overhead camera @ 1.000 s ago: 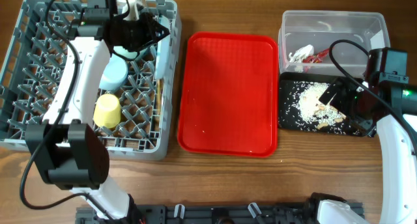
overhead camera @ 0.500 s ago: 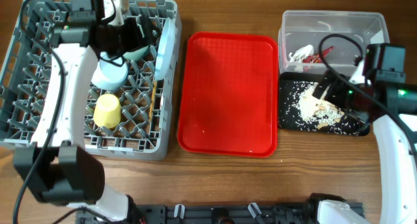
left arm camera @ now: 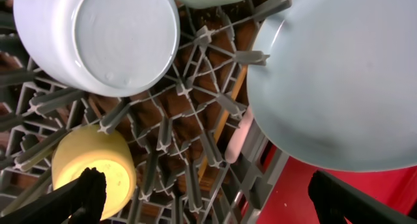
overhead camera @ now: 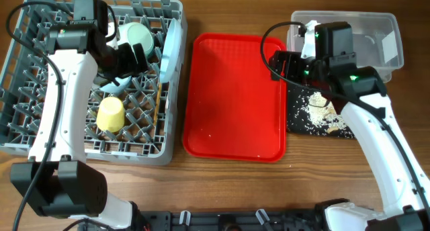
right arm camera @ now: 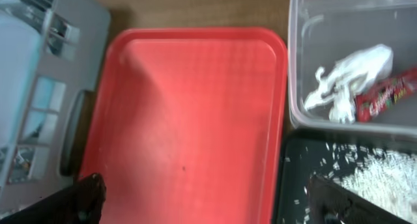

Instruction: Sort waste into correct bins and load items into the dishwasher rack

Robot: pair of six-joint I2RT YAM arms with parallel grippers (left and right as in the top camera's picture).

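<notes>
The rack (overhead camera: 101,152) holds every dish we can find, and the red tray (overhead camera: 232,97) beside it carries nothing large, so we judge the job nearly done. The clear tub (overhead camera: 376,19) and black tray (overhead camera: 299,123) sit at the right. Our right gripper (overhead camera: 279,66) hovers near them, fingers spread and empty. Our left gripper (overhead camera: 134,60) hangs wide open over the rack. We should lift it straight up, since the plate (left arm camera: 339,74) on edge and two bowls (left arm camera: 107,35) crowd it. Smaller things: yellow cup (overhead camera: 111,114) and chopsticks (overhead camera: 160,100) in the rack, wrapper (right arm camera: 388,94) and scrap (right arm camera: 345,77) in the tub, rice (overhead camera: 316,110) on the black tray.
</notes>
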